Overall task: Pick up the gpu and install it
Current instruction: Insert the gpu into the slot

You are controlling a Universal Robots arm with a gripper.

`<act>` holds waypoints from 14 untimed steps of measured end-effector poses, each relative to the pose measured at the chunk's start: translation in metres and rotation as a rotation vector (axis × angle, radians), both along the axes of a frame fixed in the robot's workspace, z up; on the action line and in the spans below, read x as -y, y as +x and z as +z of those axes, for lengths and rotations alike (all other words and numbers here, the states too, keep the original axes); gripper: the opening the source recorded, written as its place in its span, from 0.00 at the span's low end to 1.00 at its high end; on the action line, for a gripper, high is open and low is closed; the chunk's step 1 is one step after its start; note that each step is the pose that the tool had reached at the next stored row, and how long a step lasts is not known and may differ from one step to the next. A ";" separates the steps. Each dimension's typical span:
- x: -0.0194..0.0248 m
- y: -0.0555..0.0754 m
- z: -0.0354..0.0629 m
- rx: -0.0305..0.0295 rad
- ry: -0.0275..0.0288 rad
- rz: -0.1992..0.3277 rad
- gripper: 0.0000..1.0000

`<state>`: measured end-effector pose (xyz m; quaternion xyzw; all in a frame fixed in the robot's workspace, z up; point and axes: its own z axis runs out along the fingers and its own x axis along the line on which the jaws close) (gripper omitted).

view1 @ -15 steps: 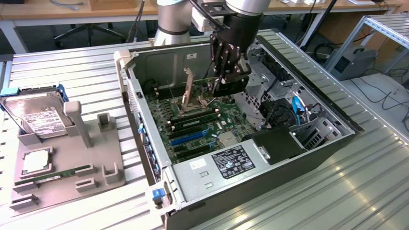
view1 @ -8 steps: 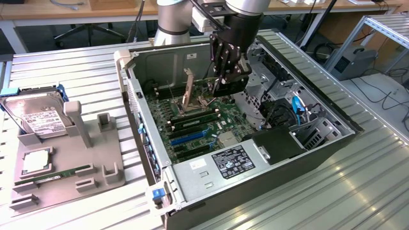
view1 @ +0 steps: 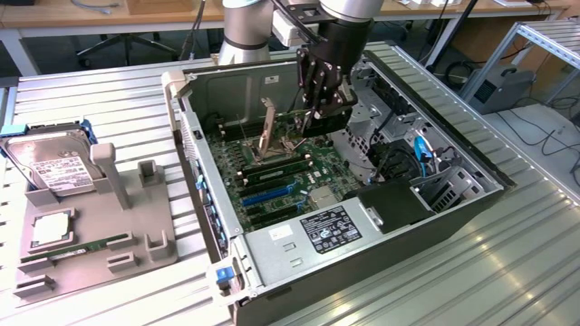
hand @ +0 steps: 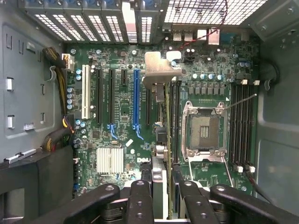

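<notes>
My gripper (view1: 319, 112) hangs inside the open computer case (view1: 272, 251), shut on the gpu (view1: 330, 122), which it holds edge-down above the motherboard (view1: 290, 180). In the wrist view the gpu (hand: 159, 175) appears edge-on between the two black fingers (hand: 140, 196). Its silver bracket (hand: 161, 70) points toward the case's rear slot openings. The card hovers clear of the board, over the black slot (hand: 148, 100) between the long blue slot (hand: 136, 98) and the memory slots (hand: 174, 116).
The CPU socket (hand: 203, 130) lies open, its lever raised (view1: 267, 129). Drive bays with cables (view1: 422, 159) crowd the case's far side. On the exterior view's left, a grey holder (view1: 118, 204) carries a hard drive (view1: 54, 166), a processor (view1: 50, 229) and a memory stick (view1: 77, 250).
</notes>
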<state>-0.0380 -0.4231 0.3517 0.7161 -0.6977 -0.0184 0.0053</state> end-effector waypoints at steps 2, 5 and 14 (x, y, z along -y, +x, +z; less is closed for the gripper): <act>0.0000 0.000 0.0000 -0.0001 -0.0001 0.009 0.27; 0.0000 0.000 0.0000 -0.0001 -0.0001 0.017 0.27; 0.0002 -0.002 -0.0010 -0.0001 -0.0001 0.017 0.27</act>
